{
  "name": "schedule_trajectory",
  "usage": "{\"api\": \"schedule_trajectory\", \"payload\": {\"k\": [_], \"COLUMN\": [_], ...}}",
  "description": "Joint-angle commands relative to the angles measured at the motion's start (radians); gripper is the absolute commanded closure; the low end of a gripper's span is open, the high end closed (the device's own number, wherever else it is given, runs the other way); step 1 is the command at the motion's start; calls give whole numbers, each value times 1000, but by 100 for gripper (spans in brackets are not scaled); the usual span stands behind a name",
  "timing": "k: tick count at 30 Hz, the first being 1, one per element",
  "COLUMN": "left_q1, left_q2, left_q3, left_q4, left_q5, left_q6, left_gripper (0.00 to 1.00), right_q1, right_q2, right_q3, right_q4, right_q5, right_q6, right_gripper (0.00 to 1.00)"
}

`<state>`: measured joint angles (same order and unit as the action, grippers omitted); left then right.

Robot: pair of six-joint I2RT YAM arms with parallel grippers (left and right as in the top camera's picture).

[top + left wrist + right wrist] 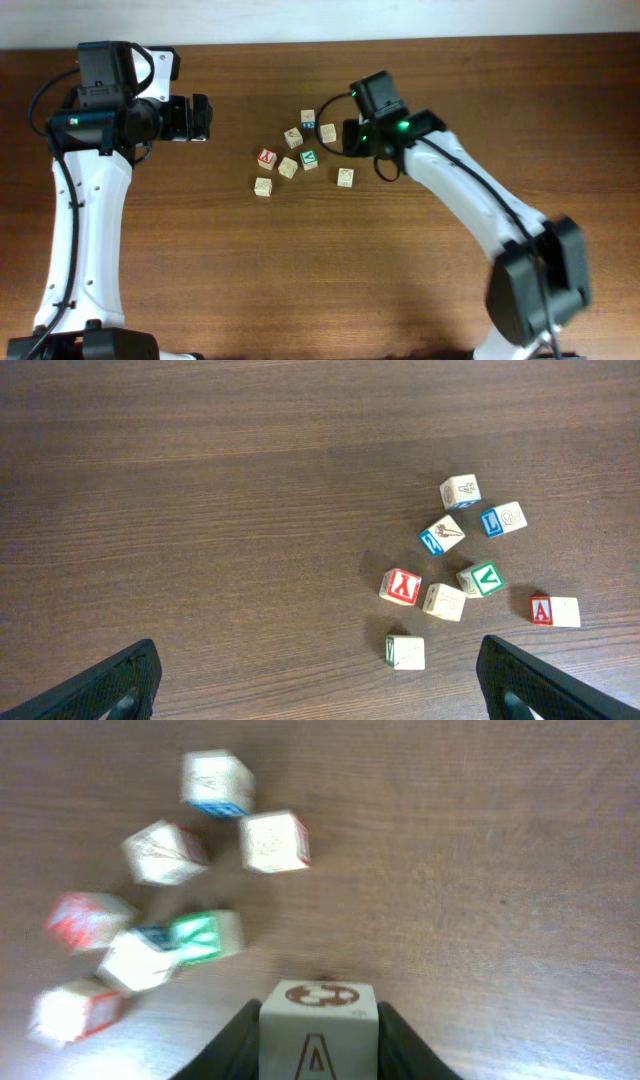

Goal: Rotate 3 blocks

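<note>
Right tool (pixel 320 1020) grips the tan-lettered A block (pixel 320 1005) by its side faces, likely to turn it on the bench (pixel 500 870). The other blocks (pixel 272 840) lie toward 10 o'clock. Left tool (pixel 320 680) hangs wide open.

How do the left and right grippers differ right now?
The left gripper is spread wide with nothing in it; the right gripper has its fingers against both sides of the A block. The left gripper hangs apart from the other blocks; the right one is near them. Both have dark fingers.
</note>
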<state>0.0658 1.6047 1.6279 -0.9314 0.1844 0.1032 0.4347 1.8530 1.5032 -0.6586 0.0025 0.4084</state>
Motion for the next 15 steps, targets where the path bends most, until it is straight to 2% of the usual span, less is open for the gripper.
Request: {"api": "schedule_trajectory", "payload": {"k": [1,3,6,9,11,13,15], "left_q1": [3,3,3,3,3,3,3], "left_q2": [6,6,6,6,6,6,6], "left_q3": [18,18,18,18,18,18,18], "left_q4": [2,2,2,2,2,2,2], "left_q5": [14,14,14,14,14,14,14], "left_q6": [-9,-9,-9,-9,-9,-9,-9], "left_gripper": [1,1,1,1,1,1,1], "right_q1": [-1,26,109,176,179,180,178], "right_q2": [-60,-38,-6,4,5,12,52], "right_q3": [16,-27,-134,-230,-257,-257,-257], "right_q4": [-143,-187,-164,-124,-122,-119,-119], "right_q5": [-137,-188,-182,-52,-39,-35,-52], "right_q6": [-35,-33,68,242,275,282,285], "right_gripper": [70,75,75,76,76,75,68]}}
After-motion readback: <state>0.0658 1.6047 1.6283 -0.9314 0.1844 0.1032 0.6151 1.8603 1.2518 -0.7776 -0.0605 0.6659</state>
